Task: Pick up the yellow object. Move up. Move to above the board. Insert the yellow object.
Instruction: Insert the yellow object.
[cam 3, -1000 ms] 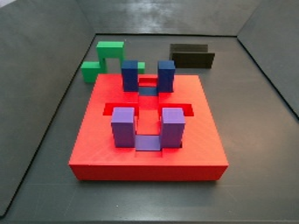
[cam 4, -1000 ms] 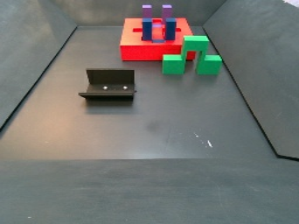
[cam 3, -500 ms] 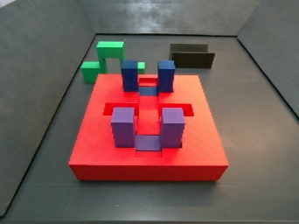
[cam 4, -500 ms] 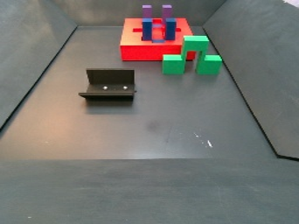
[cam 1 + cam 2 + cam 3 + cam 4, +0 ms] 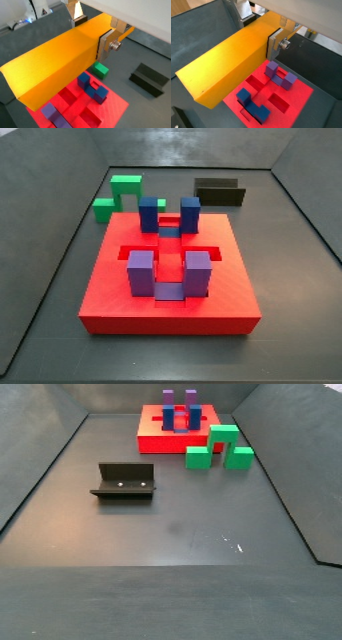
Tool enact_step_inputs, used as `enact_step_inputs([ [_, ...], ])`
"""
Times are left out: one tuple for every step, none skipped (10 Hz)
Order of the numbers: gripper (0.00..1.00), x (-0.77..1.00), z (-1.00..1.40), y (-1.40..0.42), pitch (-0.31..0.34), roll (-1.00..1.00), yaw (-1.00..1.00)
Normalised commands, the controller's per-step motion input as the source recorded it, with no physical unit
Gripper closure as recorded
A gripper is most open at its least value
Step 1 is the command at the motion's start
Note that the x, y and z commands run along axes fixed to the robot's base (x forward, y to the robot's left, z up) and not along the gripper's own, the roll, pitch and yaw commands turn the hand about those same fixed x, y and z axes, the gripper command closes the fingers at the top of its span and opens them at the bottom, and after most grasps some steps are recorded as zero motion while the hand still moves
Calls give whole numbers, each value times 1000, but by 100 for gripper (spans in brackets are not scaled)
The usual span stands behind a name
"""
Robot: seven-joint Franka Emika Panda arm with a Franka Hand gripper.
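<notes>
My gripper (image 5: pixel 92 32) is shut on the yellow object (image 5: pixel 60 60), a long yellow-orange bar, and holds it high in the air; both wrist views show this (image 5: pixel 260 34). A silver finger (image 5: pixel 107 44) presses against the bar's side. Far below lies the board (image 5: pixel 115 107), a red slab with square recesses, blue posts (image 5: pixel 90 85) and purple posts (image 5: pixel 53 112). The board also shows in both side views (image 5: pixel 167 306) (image 5: pixel 154 444). The bar (image 5: pixel 228 65) hangs above the board (image 5: pixel 296 96). Neither the gripper nor the bar shows in the side views.
Green blocks (image 5: pixel 120 190) (image 5: pixel 221 446) stand beside the board; one shows in a wrist view (image 5: pixel 100 69). The dark fixture (image 5: pixel 221 192) (image 5: pixel 123 481) (image 5: pixel 150 79) stands on the grey floor apart from the board. Grey walls ring the floor.
</notes>
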Motion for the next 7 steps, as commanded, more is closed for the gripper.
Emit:
enact_step_inputs([
  [100, 571, -551, -57, -350, -37, 0],
  [100, 414, -546, -26, -324, 26, 29],
  [100, 226, -586, -11, -291, 89, 46],
  [100, -51, -746, -54, -209, 163, 109],
  [100, -323, -829, -103, -139, 246, 117],
  [100, -437, -871, -117, -96, 246, 129],
  [100, -451, -874, -197, -47, 259, 146],
])
